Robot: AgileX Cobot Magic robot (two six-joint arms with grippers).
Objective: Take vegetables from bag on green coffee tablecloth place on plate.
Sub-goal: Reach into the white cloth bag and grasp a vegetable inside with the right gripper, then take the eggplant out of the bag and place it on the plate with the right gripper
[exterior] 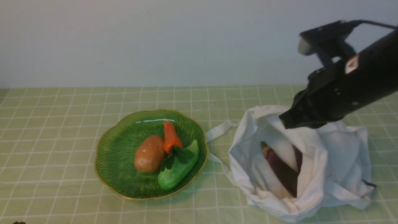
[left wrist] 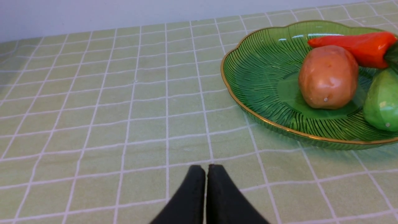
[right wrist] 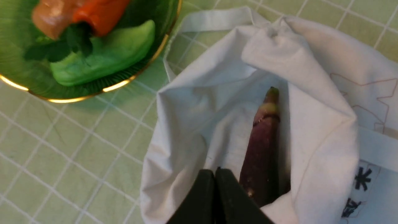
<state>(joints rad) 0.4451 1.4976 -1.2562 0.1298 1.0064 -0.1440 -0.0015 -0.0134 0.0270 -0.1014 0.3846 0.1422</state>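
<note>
Eggplant (right wrist: 261, 161) seen lying inside bag (exterior: 335, 161), stem end pointed away from robot, partly hidden by cloth folds. Judged stiff, fairly light, glossy skin likely slippery; hold best taken mid-body, across width. Bag soft, liable to be dragged along. Right gripper (right wrist: 215, 171) pressed together, empty, above bag mouth, well above eggplant. Left gripper (left wrist: 206, 168) likewise closed, empty. Plate (exterior: 118, 149) occupied by potato (exterior: 149, 154), cucumber (exterior: 178, 169), orange vegetable (exterior: 171, 137).

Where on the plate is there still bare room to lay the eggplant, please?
The left half of the plate, between its rim and the potato, is bare. Its right half is crowded: potato, orange-red vegetable and cucumber lie bunched. The tablecloth left of the plate is open too; the gap towards the bag is narrow, crossed by a strap.
</note>
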